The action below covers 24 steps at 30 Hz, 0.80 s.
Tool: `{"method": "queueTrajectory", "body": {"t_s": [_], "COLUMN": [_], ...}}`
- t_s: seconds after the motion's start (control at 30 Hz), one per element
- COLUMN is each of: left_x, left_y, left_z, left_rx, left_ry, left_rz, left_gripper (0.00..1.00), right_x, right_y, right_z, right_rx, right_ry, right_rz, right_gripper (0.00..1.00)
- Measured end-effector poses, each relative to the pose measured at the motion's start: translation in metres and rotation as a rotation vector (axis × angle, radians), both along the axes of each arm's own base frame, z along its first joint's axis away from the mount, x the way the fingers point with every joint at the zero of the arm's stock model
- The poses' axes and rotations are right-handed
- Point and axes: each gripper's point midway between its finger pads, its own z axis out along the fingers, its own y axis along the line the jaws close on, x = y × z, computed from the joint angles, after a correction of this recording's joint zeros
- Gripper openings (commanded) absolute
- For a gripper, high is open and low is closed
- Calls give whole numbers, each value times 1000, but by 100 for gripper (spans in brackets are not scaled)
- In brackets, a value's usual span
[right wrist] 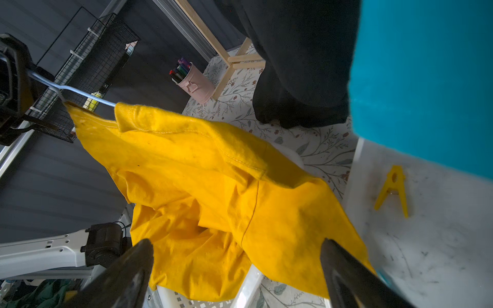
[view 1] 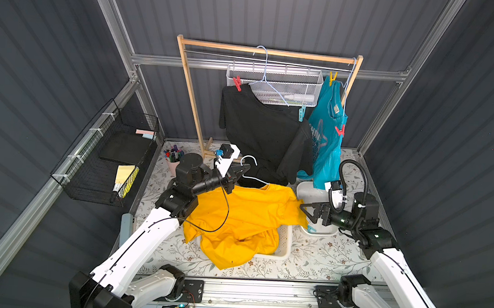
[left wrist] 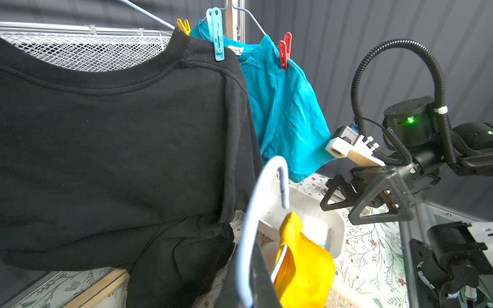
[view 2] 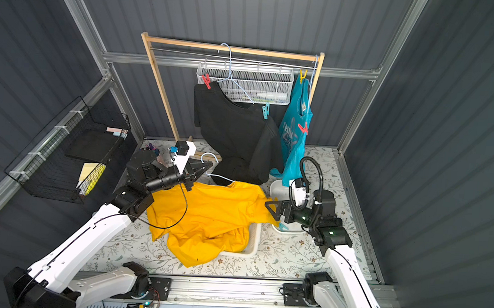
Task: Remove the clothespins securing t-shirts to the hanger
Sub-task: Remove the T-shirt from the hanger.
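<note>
**Left arm tied up with the hanger; the pegs left to pull sit high and behind, mostly on my right arm's side.**

Top view: my left gripper (view 1: 247, 169) is clamped on the pale hanger (view 1: 249, 161), which carries the yellow shirt (view 1: 244, 217) over the basket (view 1: 284, 246). My right gripper (view 1: 305, 211) gapes empty beside the sleeve. The teal peg (view 1: 302, 113) on the black shirt (view 1: 265, 132) is up and behind, and I judge my right arm the nearer.
Left wrist: the teal peg (left wrist: 217, 34) stands upright on the shoulder seam, and the red peg (left wrist: 285, 50) bites the teal shirt (left wrist: 288, 112) alongside it.
Right wrist: the jaws are wide with nothing gripped, and a loose yellow peg (right wrist: 393, 190) lies flat in the tray (right wrist: 426, 240).
</note>
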Motion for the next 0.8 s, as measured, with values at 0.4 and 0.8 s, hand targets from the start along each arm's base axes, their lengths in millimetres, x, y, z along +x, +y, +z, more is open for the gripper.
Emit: {"method": "queueTrajectory", "body": {"t_s": [0.4,0.8], "left_x": [1,-3], "left_y": [-2,-2], "left_z": [-1,1], "left_rx": [-29,-43], "left_ry": [47,61], "left_rz": [-4,-16], "left_gripper": [0,0], "right_x": [10,37], "right_y": [13,41], "right_z": [-8,-5], "right_rx": [-38,-145], "right_ry": [-6,-70], "right_rz": [60,150], "right_gripper": [99,83]}}
